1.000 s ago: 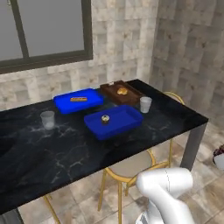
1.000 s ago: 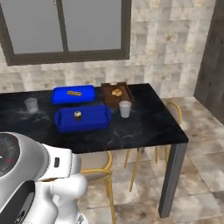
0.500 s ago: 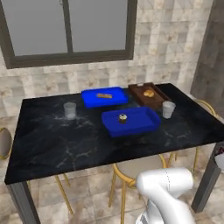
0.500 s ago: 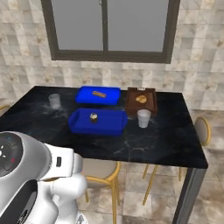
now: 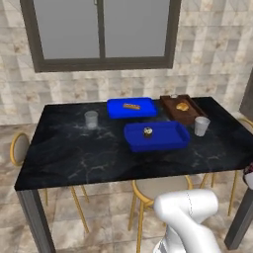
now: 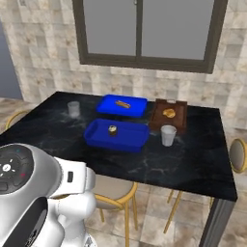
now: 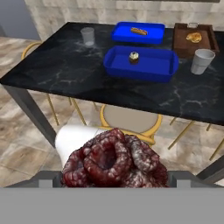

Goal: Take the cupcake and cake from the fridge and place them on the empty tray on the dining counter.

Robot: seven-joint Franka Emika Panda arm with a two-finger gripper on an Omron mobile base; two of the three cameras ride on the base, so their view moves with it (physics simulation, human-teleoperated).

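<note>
one item in hand: grips the cake (image 7: 114,159) between the fingertips of the end effector (image 7: 114,180), spread wide and set against its dark red, lumpy sides, low in the hand view. hangs short of the worktop (image 5: 74,153), on the side of a yellow-legged stool (image 7: 131,120) tucked under the near edge. faces the tray (image 5: 180,134), blue and shallow with a raised rim, lying near the middle of the black, white-veined marble top. finds the cupcake (image 5: 147,131) already inside that tray, upright on the blue floor, closer to the far wall than to the near one and left of the tray's middle in the left base view. keeps the cake well apart from both tray and cupcake. shows behind the tray a second blue tray (image 5: 118,111) with a tan bread stick (image 5: 131,105) lying in it, and just beside that a dark brown tray (image 5: 173,105) with a pale bun (image 5: 182,106). places one clear glass (image 5: 201,126) just beside the right end of the tray, in front of the brown one, and another glass (image 5: 91,119) well apart to the left, alone on the marble. backs onto a tiled wall with a dark-framed window (image 5: 101,29) above the far edge.
</note>
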